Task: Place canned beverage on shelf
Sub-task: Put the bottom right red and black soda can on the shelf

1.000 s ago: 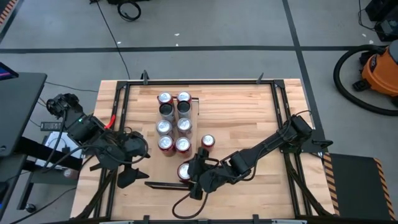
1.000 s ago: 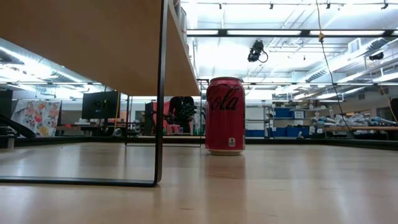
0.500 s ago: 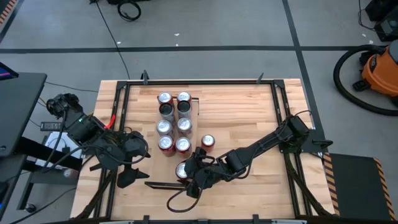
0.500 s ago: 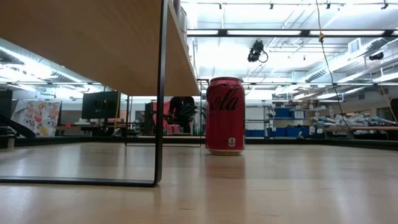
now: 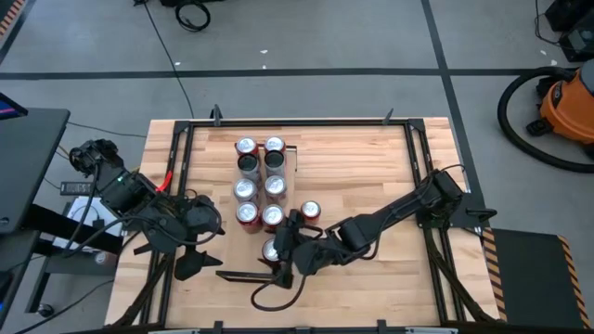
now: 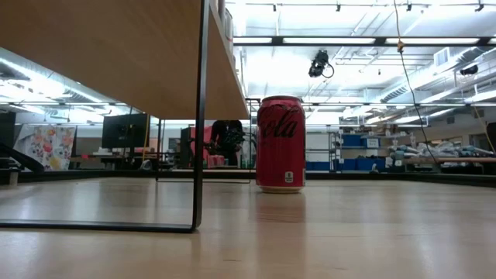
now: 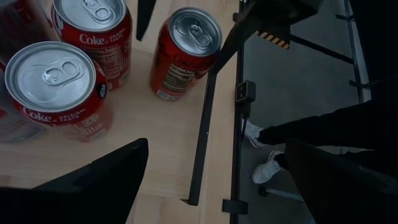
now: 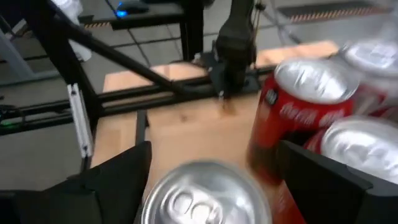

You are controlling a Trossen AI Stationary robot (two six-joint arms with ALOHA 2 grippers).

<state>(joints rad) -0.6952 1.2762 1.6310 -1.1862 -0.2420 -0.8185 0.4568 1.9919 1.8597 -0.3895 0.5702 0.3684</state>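
Spanning most of the high view, the planked wooden surface sat inside a black metal frame on a grey floor marked with dark tape lines. The shelf stood left of centre with eight cans on top in two rows; from the low view its pale underside and a thin black leg filled the left side. One can stood on the surface just right of the shelf. The right gripper, jaws apart, sat around another can at the shelf's near end; the right wrist view showed that can's silver top between the two fingers. Whether the fingers touched it could not be told. The left gripper waited at the surface's left edge, jaws wide apart. An orange shop vacuum stood on the floor at far right. Behind, the low view showed ceiling strip lights, shelving and monitors. A person's white shoes showed in the left wrist view.
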